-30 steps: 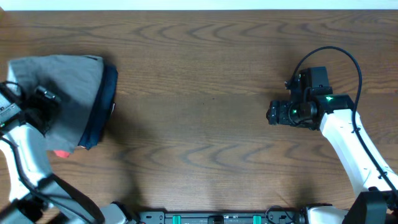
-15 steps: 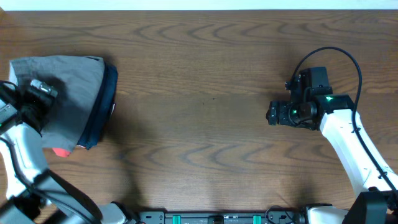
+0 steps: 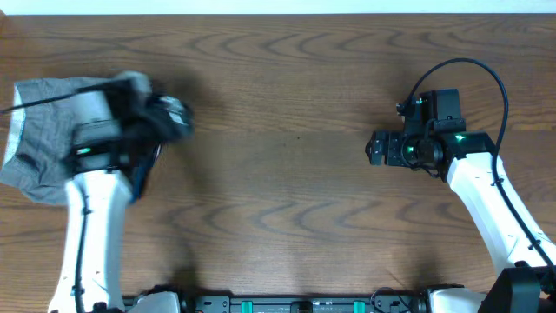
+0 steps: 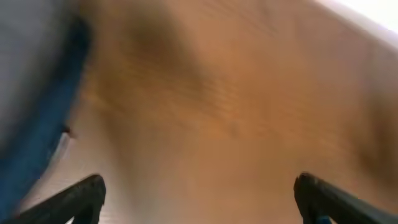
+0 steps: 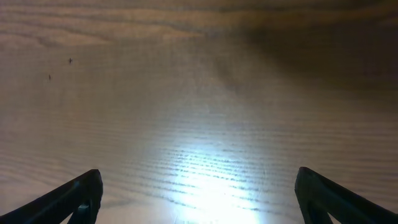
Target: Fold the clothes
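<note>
Wood table [image 3: 287, 200], one grey shorts [image 3: 39, 148], one navy garment [image 4: 38, 146], left tool [image 4: 199, 190] and right tool [image 5: 199, 190] gaping

Dark brown wood-grain tabletop [image 3: 287, 174] fills nearly the whole overhead view. Pale white strip [image 3: 278, 6] along far edge. Black rail [image 3: 304, 304] with green fittings at near edge. Bright glare patch [image 5: 205, 180] on wood, right wrist view.

The right arm [image 3: 488, 193] and left arm [image 3: 87, 228] both wear smooth white link shells ending in black wrist blocks. A thin black cable [image 3: 458, 62] arches above the right wrist, where a small green light [image 3: 459, 137] glows. The left wrist is blurred, seemingly grey and black. The fingertips [image 5: 78, 196] are matte black.
</note>
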